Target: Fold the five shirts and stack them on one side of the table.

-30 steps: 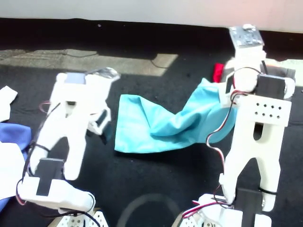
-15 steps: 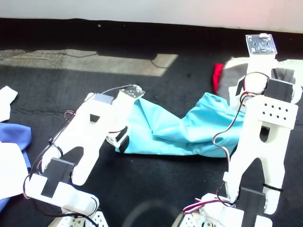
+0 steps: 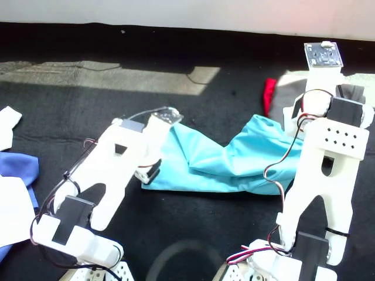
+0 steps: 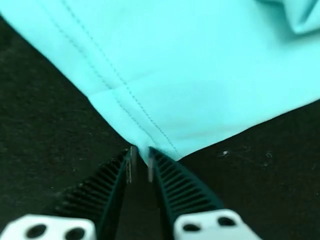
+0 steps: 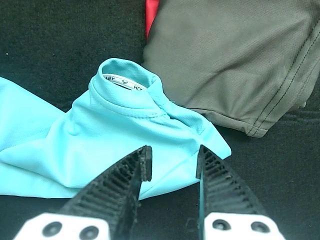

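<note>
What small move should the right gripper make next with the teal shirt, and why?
Probably lower the right gripper and close it on the teal shirt near the collar. Its jaws stand open above that end and hold nothing, while the left gripper sits at the opposite hem corner; with both ends held, the shirt could be pulled flat.

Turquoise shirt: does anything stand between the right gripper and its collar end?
Nothing visible does. The right gripper hangs open just above the turquoise shirt, close to its collar. The grey shirt lies beside the collar, not over it.
</note>
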Robot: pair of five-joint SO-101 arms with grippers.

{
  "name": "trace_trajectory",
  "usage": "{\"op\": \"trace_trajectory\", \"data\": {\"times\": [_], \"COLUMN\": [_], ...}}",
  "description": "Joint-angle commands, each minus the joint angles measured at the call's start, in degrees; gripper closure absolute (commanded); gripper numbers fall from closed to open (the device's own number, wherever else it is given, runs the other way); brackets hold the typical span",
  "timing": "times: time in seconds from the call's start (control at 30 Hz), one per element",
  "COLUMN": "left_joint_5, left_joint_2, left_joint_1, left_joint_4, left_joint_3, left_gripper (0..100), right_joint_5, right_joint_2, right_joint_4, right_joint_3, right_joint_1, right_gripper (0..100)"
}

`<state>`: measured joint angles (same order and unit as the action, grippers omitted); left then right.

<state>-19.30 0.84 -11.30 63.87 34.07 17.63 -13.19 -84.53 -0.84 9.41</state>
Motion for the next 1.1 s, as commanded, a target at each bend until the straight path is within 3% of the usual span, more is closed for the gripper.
{"op": "trace_trajectory", "data": {"times": [0.0, 0.3, 0.53, 0.8, 1.07], "left_joint_5": [0.4, 0.8, 8.0, 14.0, 14.1], "left_joint_2": [-0.2, -0.6, -0.4, -1.0, -0.8], "left_joint_1": [-2.2, -0.6, -0.1, -0.3, 0.3], "left_joint_4": [-0.5, 0.0, -0.5, 0.0, 14.2], "left_joint_3": [0.7, 0.7, 0.8, 0.4, -10.1], "left_gripper": [98, 97, 80, 80, 80], "right_joint_5": [0.6, 0.6, 0.6, 0.6, 0.6], "right_joint_2": [-2.5, -2.5, -2.5, -2.5, -2.5], "right_joint_4": [0.3, 0.2, 0.2, 0.2, 0.2], "right_joint_3": [0.0, 0.0, 0.1, 0.1, 0.1], "right_joint_1": [0.3, 0.6, 0.3, 0.3, 0.3], "right_gripper": [85.0, 85.0, 85.0, 85.0, 85.0]}}
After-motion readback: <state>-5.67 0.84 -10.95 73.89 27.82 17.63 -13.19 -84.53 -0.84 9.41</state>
